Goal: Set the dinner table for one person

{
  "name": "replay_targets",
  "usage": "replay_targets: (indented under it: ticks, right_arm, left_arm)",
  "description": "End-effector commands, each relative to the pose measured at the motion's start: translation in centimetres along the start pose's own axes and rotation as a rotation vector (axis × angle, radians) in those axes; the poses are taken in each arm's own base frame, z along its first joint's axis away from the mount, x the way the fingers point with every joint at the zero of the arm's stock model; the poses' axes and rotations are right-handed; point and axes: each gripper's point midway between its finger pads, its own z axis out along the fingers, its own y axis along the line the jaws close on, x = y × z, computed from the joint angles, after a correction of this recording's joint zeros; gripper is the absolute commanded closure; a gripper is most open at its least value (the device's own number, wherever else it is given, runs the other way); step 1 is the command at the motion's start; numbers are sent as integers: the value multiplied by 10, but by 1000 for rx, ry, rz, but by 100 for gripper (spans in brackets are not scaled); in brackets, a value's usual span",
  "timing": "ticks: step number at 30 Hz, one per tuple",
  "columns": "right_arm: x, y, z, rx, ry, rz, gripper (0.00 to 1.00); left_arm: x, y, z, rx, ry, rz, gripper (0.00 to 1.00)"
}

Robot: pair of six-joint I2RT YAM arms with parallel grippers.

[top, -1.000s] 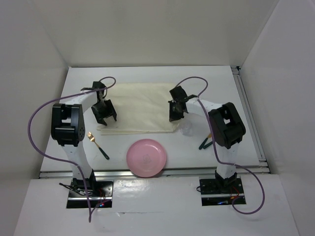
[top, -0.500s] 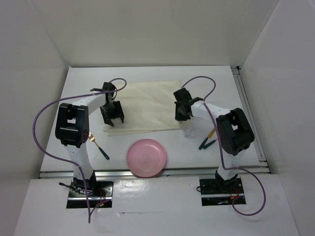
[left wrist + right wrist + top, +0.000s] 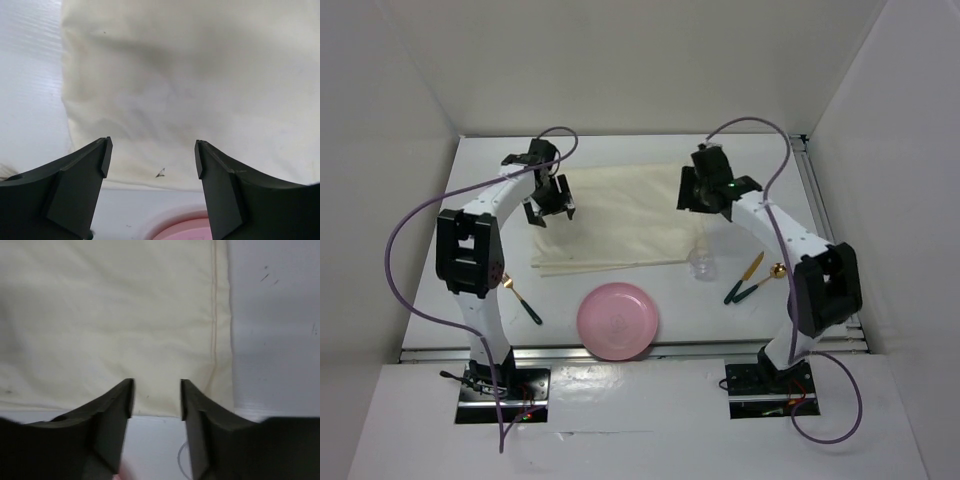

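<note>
We are hovering both jaws, released, above mat. Mat seeming placed.

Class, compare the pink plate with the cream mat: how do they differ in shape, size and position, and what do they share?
The plate is round and pink; the mat is rectangular and cream. The plate is much smaller than the mat. The plate lies near the arm bases; the mat lies farther out, under the left gripper and right gripper. Both lie on the table.
</note>
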Motion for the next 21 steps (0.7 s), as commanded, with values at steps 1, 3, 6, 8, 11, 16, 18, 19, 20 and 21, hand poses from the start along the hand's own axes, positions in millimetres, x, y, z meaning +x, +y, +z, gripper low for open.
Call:
replay_targets:
  ticks: [1,3,6,8,11,16,18,19,20,21]
  right_arm:
    - [-41,-32,-46,19,-105,74,39]
    - [-36,-55,-53,35,-88,115,33]
    - [-7,-72,-62,33,-25,150,24]
    - [19,-80,-63,32,16,170,21]
    - [50,-79,-62,-19,86,192,20]
    - [80,-73,-54,-77,162,208,18]
    - [89,-72,-47,-89,189,210,20]
    - [93,-73,-46,-85,197,211,21]
    - [90,-70,-46,-101,189,211,21]
    - [96,-72,-42,-96,200,212,25]
  left_arm:
    - [-10,6,-37,-24,-62,8,15]
    - [-14,5,-48,-9,-88,6,12]
    - [-5,8,-51,-3,-82,6,12]
    - [-2,5,-50,22,-81,7,12]
    - [7,-13,-32,84,-9,8,15]
    - [22,-75,-14,187,62,71,16]
    - [28,-98,-6,216,87,96,17]
    - [29,-104,-2,217,92,94,17]
    - [31,-109,0,218,96,92,17]
    - [33,-119,6,228,107,106,18]
